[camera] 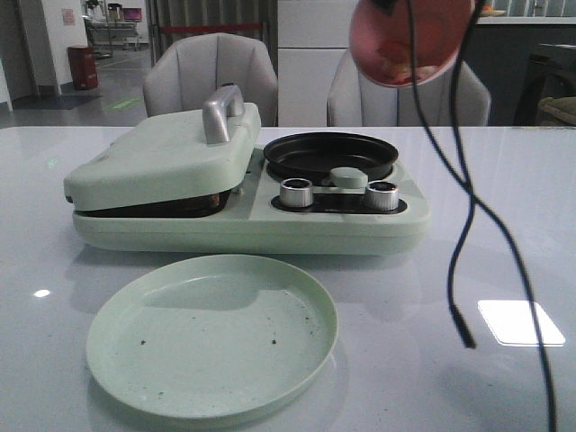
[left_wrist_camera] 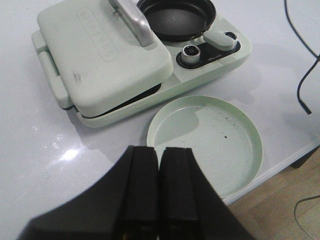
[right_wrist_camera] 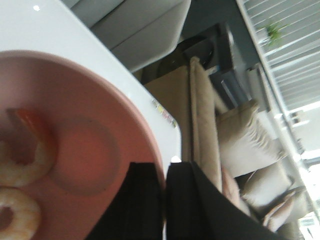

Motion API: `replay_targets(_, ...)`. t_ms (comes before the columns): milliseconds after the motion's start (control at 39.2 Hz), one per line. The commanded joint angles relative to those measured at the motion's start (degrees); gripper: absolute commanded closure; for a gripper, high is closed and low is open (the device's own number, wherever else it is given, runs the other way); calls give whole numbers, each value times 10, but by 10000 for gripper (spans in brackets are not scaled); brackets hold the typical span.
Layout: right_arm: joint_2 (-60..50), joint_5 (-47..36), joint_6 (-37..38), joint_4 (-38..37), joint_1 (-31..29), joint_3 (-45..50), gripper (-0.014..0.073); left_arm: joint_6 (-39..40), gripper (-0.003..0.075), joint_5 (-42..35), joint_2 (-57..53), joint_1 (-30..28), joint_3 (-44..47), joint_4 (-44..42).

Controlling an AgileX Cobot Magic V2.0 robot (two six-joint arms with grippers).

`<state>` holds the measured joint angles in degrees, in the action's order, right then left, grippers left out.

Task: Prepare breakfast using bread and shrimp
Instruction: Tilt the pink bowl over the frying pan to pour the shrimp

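Note:
My right gripper (right_wrist_camera: 164, 170) is shut on the rim of a pink bowl (right_wrist_camera: 75, 150). In the front view the bowl (camera: 409, 40) hangs tilted high above the black pan (camera: 330, 155). Two curled orange-pink and whitish shrimp (right_wrist_camera: 25, 145) lie inside the bowl. My left gripper (left_wrist_camera: 160, 150) is shut and empty, above the table beside the green plate (left_wrist_camera: 207, 145). The bread is out of view. The lid (camera: 162, 157) of the green breakfast maker is down, with a dark gap under it.
The pale green breakfast maker (camera: 243, 225) stands mid-table with a metal lid handle (camera: 220, 112) and two knobs (camera: 297, 192). The empty green plate (camera: 211, 333) lies in front of it. A black cable (camera: 459, 270) hangs at the right. Chairs stand behind the table.

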<state>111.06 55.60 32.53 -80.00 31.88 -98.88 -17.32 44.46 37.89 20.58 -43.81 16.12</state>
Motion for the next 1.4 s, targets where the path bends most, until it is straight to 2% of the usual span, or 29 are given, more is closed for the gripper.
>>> replay_targets(0, 4, 32, 30, -160, 22, -42, 545, 2, 619, -42, -1, 3, -15, 10)
replay_targets(102, 40, 38, 32, -231, 36, -60, 545, 2, 619, -42, -1, 3, -15, 10)
replay_targets(306, 91, 43, 33, -231, 43, -84, 545, 2, 619, -42, -1, 3, -15, 10)
replay_targets(510, 136, 81, 15, -231, 43, -84, 545, 2, 619, -42, -1, 3, -15, 10)
replay_targets(714, 137, 88, 15, -231, 43, -103, 545, 2, 619, -42, -1, 3, -15, 10)
replay_targets(1046, 118, 154, 15, -231, 43, -176, 546, 2, 619, -45, -1, 3, -15, 10)
replay_targets(1378, 73, 145, 15, -231, 50, -180, 546, 2, 619, -45, -1, 3, -15, 10)
